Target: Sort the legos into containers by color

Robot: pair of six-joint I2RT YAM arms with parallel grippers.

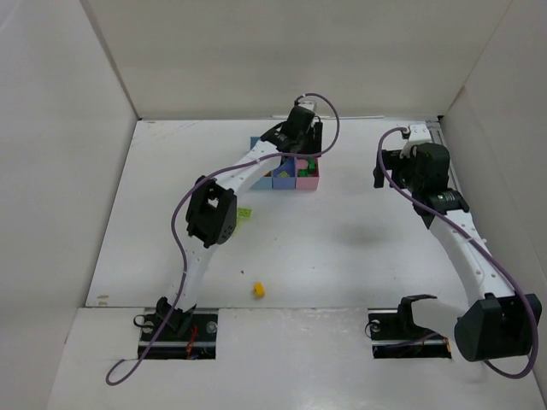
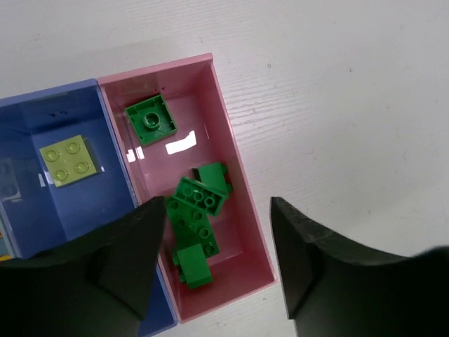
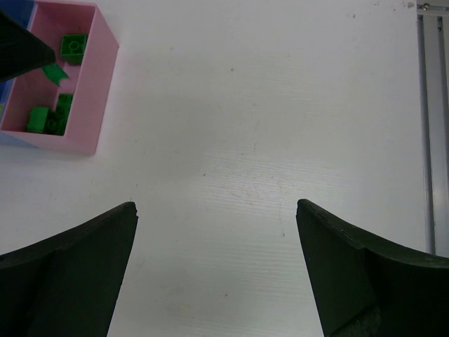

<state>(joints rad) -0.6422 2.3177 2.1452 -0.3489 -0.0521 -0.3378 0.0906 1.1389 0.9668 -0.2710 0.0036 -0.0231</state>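
The three joined containers stand at the table's far middle. The pink bin [image 1: 309, 179] [image 2: 231, 140] [image 3: 95, 84] holds several dark green legos [image 2: 200, 200] [image 3: 73, 45]. The periwinkle bin [image 1: 280, 180] [image 2: 84, 210] holds two lime legos [image 2: 68, 160]. My left arm mostly hides the light blue bin [image 1: 255, 143]. My left gripper [image 1: 301, 137] [image 2: 217, 203] is open and empty, hovering over the pink bin. My right gripper [image 1: 408, 162] [image 3: 216, 205] is open and empty over bare table to the right of the bins. Two lime legos [image 1: 245, 212] and a yellow-orange lego [image 1: 257, 290] lie loose on the table.
White walls enclose the table on the left, back and right. A metal rail [image 3: 429, 105] runs along the table's right edge. The left arm's purple cable [image 1: 184, 213] loops over the left half of the table.
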